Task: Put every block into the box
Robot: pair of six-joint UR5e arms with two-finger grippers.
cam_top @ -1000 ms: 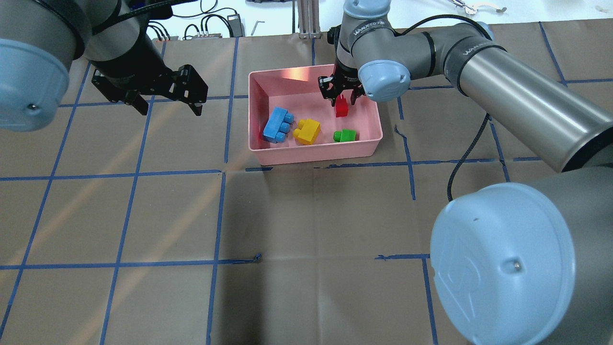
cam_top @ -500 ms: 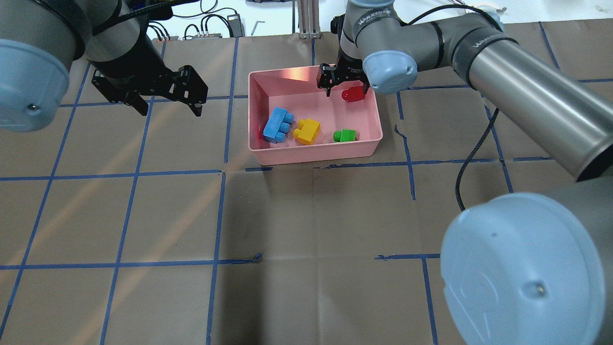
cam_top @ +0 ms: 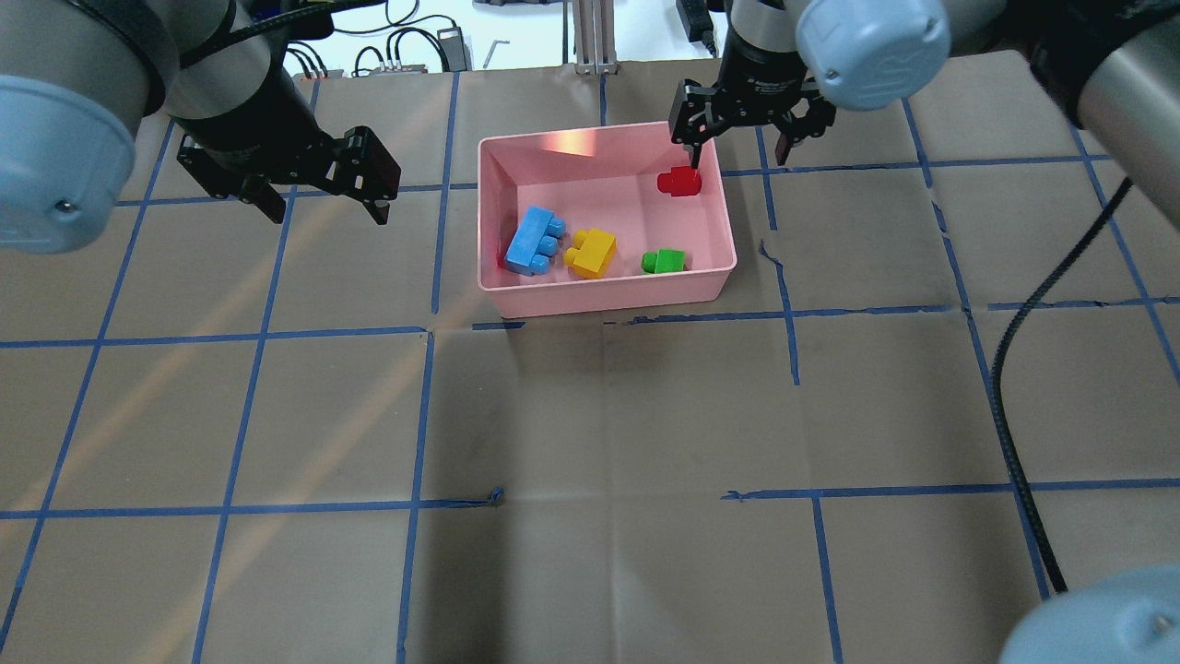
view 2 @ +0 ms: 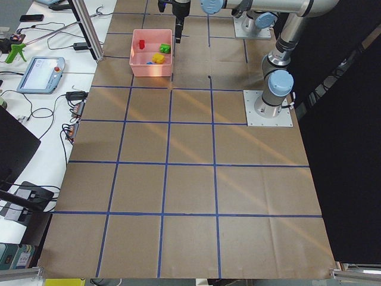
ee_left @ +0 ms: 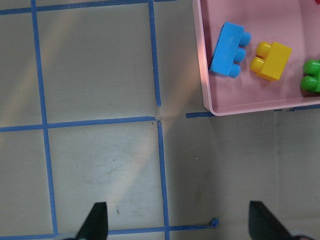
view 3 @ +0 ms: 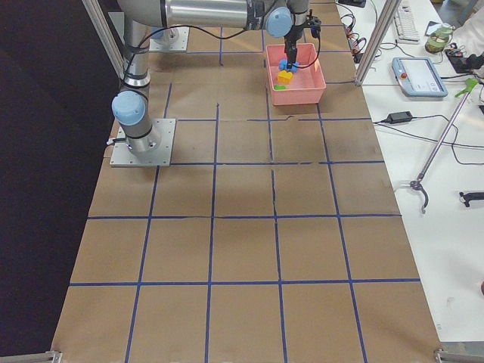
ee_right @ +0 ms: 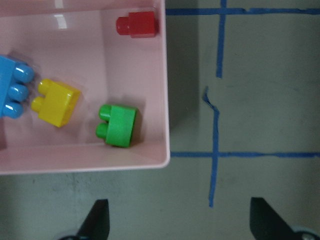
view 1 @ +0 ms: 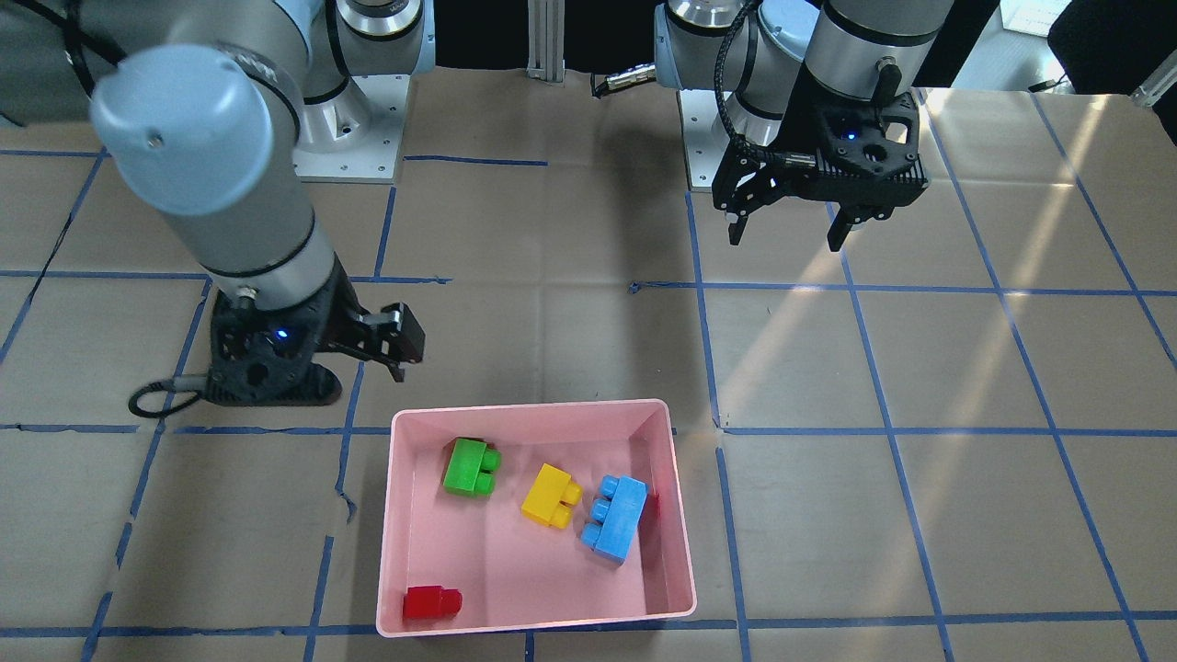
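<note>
The pink box [cam_top: 608, 297] stands at the table's far middle and holds all the blocks. The red block [cam_top: 680, 182] lies on its side in the far right corner. The light blue block [cam_top: 535, 242], yellow block [cam_top: 591, 252] and green block [cam_top: 664, 262] lie in a row near the front wall. They also show in the front-facing view: red [view 1: 431, 602], green [view 1: 472, 466], yellow [view 1: 551, 495], blue [view 1: 614, 518]. My right gripper [cam_top: 740, 152] is open and empty, raised over the box's right edge. My left gripper [cam_top: 329, 217] is open and empty, left of the box.
The brown table cover carries a blue tape grid. The right arm's black cable [cam_top: 1014, 369] hangs over the right side. An aluminium post [cam_top: 590, 37] and loose cables stand beyond the far edge. A teach pendant [view 2: 41, 71] lies on the side bench.
My right gripper let go of the red block, which now lies on its side in the box. The gripper then rose and moved to the right. The left arm has not moved.
</note>
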